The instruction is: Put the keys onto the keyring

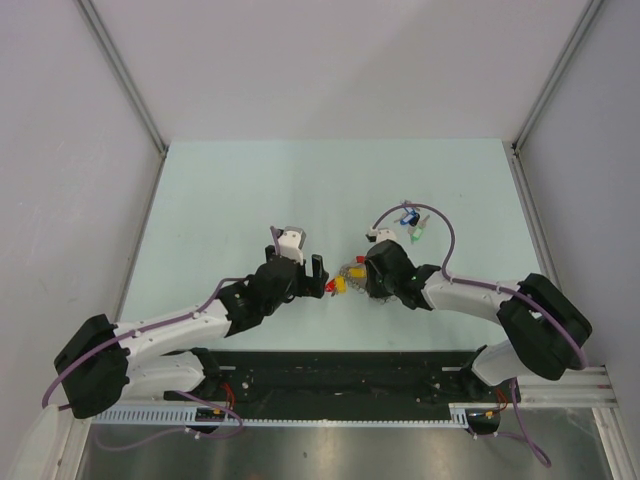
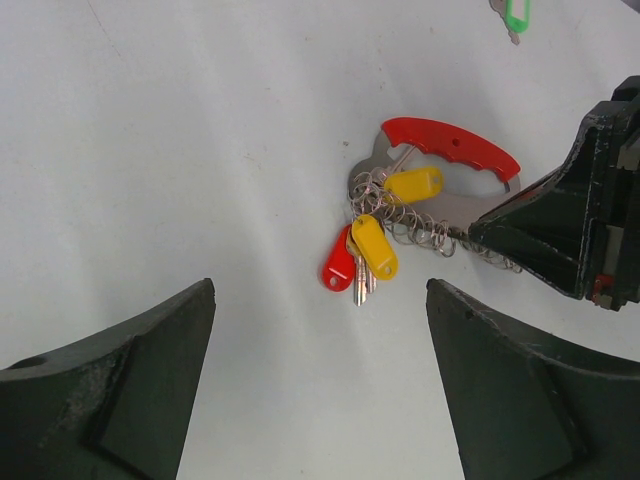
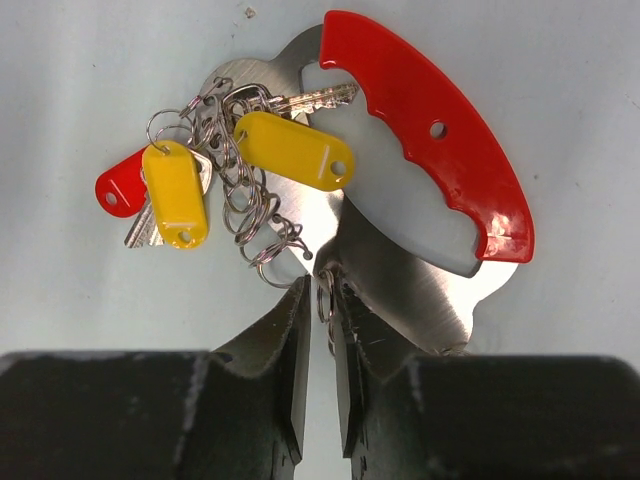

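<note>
Two hands at one keyring (image 3: 430, 130), counter (image 1: 220, 190) centre.
Left hand (image 2: 320, 300) wide, empty; right hand (image 3: 320, 290) pinched on chain ring; green key (image 1: 417, 236), blue key (image 1: 408, 217) loose beyond. Advised: hold ring steady, fetch one key with left.

Bright, even, diffuse light; faint soft shadows beside the right end effector (image 3: 322, 300) (its near body slightly blurred).

- We see the left arm (image 1: 160, 340) and right arm (image 1: 465, 292): white shells, bulky black joint housings.
- A lilac cable (image 1: 450, 240) runs along each arm.
- A small white block (image 1: 290, 240) sits at each wrist.
- The left gripper (image 2: 320, 287) has matte black, wedge-shaped fingers (image 2: 110, 400), lightly scuffed.
</note>
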Robot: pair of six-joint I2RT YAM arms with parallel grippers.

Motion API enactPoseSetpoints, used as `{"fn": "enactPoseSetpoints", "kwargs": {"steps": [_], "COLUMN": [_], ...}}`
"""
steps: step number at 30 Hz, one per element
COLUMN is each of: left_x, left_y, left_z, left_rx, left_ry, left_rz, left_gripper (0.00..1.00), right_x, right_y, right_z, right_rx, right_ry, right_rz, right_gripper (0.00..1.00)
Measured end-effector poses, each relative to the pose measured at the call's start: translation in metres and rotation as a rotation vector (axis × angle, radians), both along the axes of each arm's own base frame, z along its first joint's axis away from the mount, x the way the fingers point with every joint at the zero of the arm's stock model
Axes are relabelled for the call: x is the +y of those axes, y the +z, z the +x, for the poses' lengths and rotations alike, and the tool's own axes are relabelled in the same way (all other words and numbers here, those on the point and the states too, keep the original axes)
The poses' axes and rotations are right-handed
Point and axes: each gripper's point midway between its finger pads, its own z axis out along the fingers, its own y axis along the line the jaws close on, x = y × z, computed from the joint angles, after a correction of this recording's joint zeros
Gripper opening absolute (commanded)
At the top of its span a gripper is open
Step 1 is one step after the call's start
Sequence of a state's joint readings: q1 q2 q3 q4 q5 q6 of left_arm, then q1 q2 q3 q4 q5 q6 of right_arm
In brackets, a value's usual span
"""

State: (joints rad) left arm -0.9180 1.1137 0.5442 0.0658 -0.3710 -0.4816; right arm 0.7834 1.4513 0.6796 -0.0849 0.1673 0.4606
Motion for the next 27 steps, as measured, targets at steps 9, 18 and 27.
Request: {"fn": "enactPoseSetpoints", "kwargs": {"steps": [9,18,27], "left_x": [-0.001,-0.003,0.017], "left_y": [-0.002,0.001,0.035], "left_z": [-0.001,-0.001,-0.015], "left_rx": [0.006,-0.013,-0.199], "left_ry": [-0.005,-0.023,-0.094], "left_rz": [0.004,-0.007,-0.061], "left_gripper": [0.91,0.91,0.92], "right_x": [0.001,0.008,0.038], "right_y": [-0.002,-0.001,0.060], "right_z": [-0.001,-0.008,-0.028], "right_rx": [0.009,0.002,-0.171], "right_ry": [0.003,0.094,0.400], "right_rz": [0.000,-0.007,0.047], "right_gripper": [0.05,0.00,0.00]}}
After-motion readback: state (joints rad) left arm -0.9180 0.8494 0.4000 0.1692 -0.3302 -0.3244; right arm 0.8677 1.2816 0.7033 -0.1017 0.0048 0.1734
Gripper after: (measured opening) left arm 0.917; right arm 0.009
